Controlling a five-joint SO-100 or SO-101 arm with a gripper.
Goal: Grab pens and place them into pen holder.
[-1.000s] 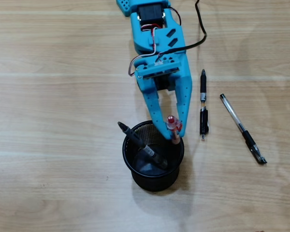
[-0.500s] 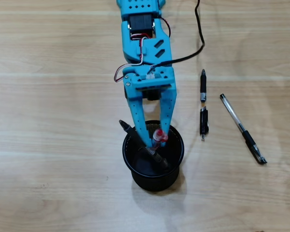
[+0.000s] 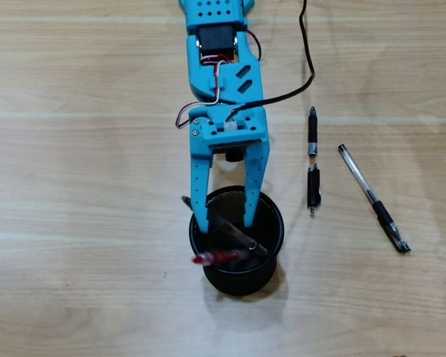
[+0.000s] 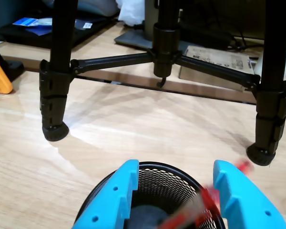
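The black mesh pen holder [image 3: 276, 236] stands at the lower middle of the overhead view. My blue gripper [image 3: 224, 222] hangs over its far rim, open, with one finger on each side of the opening. A red pen [image 3: 217, 258] lies blurred across the holder's near-left rim, free of the fingers. A dark pen [image 3: 238, 235] leans inside the holder. In the wrist view the gripper [image 4: 176, 171] frames the holder [image 4: 164, 183], and the blurred red pen [image 4: 202, 202] slants beside the right finger. A black pen [image 3: 312, 160] and a clear pen with a black grip [image 3: 373, 198] lie on the table to the right.
A black cable [image 3: 309, 63] runs along the table beside the arm at the upper right. In the wrist view, black tripod legs stand on the wooden table beyond the holder at the left [image 4: 55, 95] and the right [image 4: 269, 119], with clutter behind the table's far edge.
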